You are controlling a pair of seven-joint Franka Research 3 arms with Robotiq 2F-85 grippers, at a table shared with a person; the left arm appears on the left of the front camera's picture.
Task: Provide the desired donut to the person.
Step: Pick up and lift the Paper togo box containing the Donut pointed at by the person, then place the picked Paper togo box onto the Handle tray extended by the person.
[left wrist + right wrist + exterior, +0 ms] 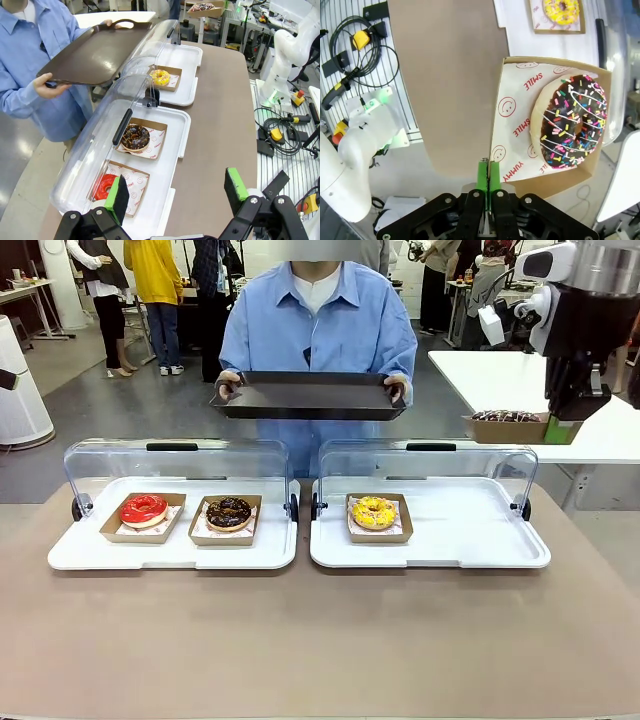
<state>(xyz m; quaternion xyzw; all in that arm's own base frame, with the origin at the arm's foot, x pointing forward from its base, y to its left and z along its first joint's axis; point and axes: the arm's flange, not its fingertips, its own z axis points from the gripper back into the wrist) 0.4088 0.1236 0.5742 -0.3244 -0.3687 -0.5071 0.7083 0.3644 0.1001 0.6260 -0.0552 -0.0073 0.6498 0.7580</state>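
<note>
The person [318, 325] in a light-blue shirt stands at the far side and holds out a dark tray [308, 395] with both hands. My right gripper [566, 418] hangs high at the right, shut on the edge of a cardboard box [510, 125]. In that box lies a chocolate donut with coloured sprinkles [569, 122], also seen from the front as the sprinkled donut [505, 416]. My left gripper [177, 195] stands open above the table's left end, with nothing between its green pads [120, 197].
Two white display trays with raised clear lids sit on the brown table. The left tray [170, 550] holds a red donut [144, 509] and a chocolate donut [229, 512]. The right tray [470, 540] holds a yellow donut [374, 512]. A white side table [500, 375] stands behind on the right.
</note>
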